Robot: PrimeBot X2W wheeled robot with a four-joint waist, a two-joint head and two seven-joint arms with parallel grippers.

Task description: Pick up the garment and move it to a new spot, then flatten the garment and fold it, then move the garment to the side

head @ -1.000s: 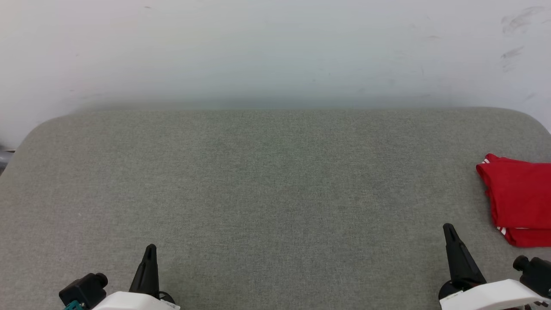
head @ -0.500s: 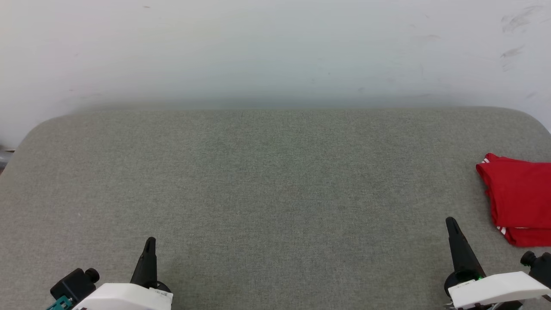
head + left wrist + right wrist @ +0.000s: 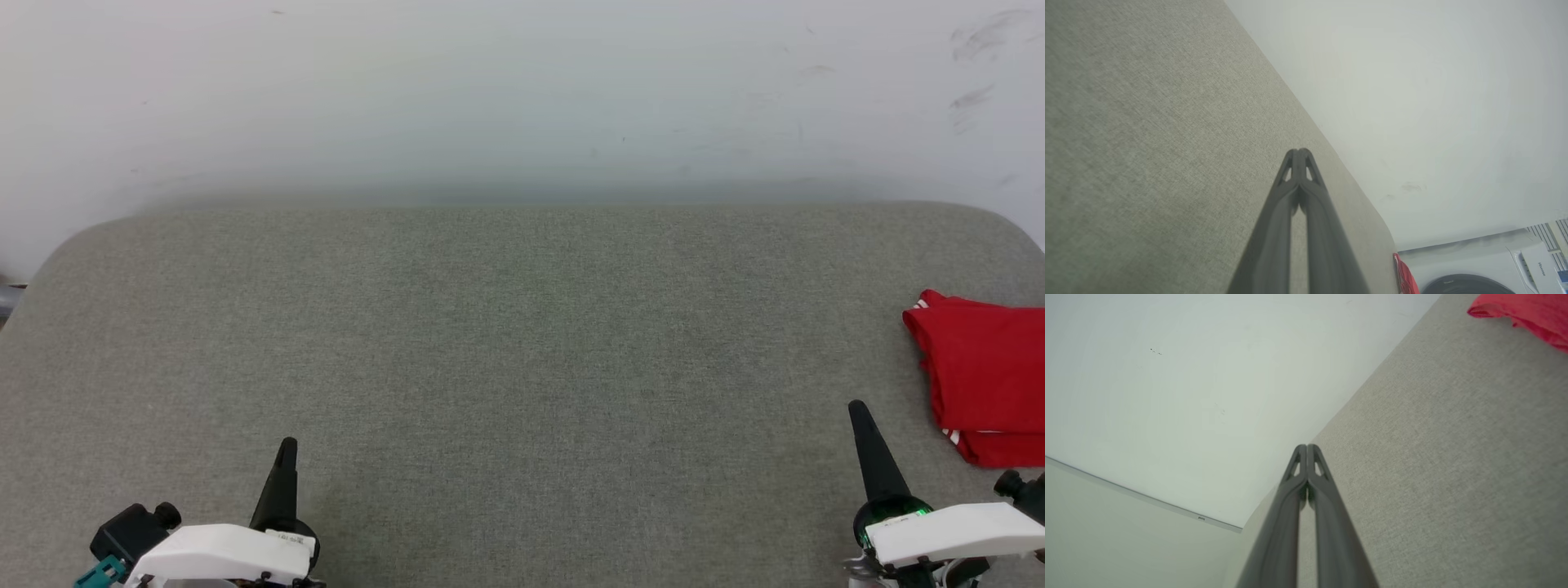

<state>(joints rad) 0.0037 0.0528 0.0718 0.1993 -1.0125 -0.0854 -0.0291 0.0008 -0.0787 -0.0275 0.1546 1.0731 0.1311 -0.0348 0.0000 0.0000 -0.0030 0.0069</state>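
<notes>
The red garment (image 3: 984,380) lies folded at the right edge of the grey padded table (image 3: 522,343), a bit of striped trim showing at its corners. It also shows as a red patch (image 3: 1527,314) in the right wrist view and a red sliver (image 3: 1404,275) in the left wrist view. My right gripper (image 3: 857,408) is shut and empty, well above the table, left of the garment and apart from it. My left gripper (image 3: 287,445) is shut and empty at the lower left, far from the garment. Both wrist views show the fingers pressed together (image 3: 1299,153) (image 3: 1306,448).
A pale wall (image 3: 522,90) rises behind the table's far edge. A white washing machine (image 3: 1486,265) stands beyond the table's right end in the left wrist view.
Both grippers' fingertips have crept a little farther up the table, and the wrists have tilted and shifted a little outward. The garment has stayed put.
</notes>
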